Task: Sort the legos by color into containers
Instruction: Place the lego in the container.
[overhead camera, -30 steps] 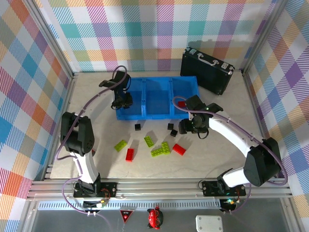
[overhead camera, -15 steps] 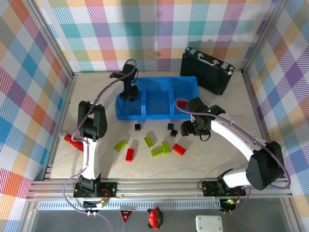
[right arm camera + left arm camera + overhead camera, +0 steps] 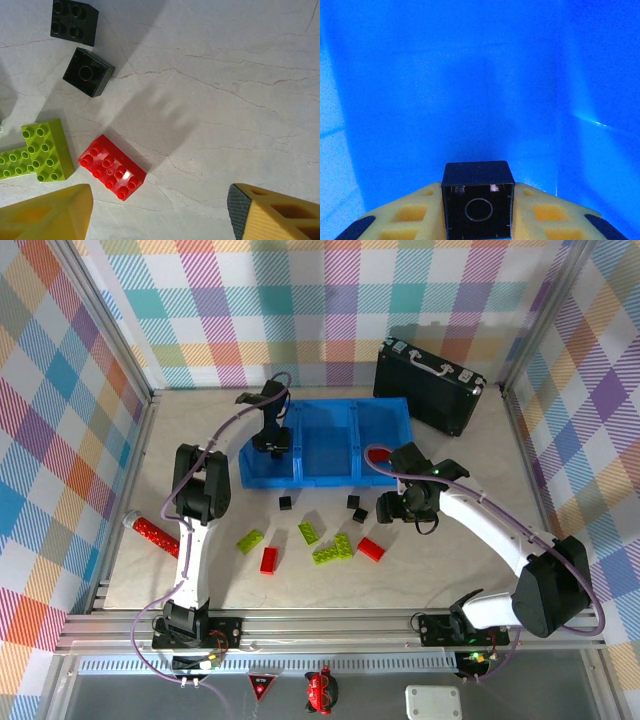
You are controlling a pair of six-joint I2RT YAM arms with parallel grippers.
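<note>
**Left arm swung further in over tray**

Left gripper (image 3: 477,202) clamped on small black plastic lego cube (image 3: 477,176), blue walls of bright-blue plastic tray (image 3: 470,90) all around it. Right gripper (image 3: 160,205) open, red studded lego brick (image 3: 112,167) beneath, nearer its left finger.

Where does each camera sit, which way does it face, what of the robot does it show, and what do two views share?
Top external: above and behind the bases, facing down on the table; shows left arm, right arm, blue tray, black case.
Left wrist: on the left arm, facing into a tray compartment; yellow jaws shut on a black lego.
Right wrist: on the right arm, facing down at the table; open yellow jaws at bottom corners.
Shared: red lego, in top and right wrist views.
</note>
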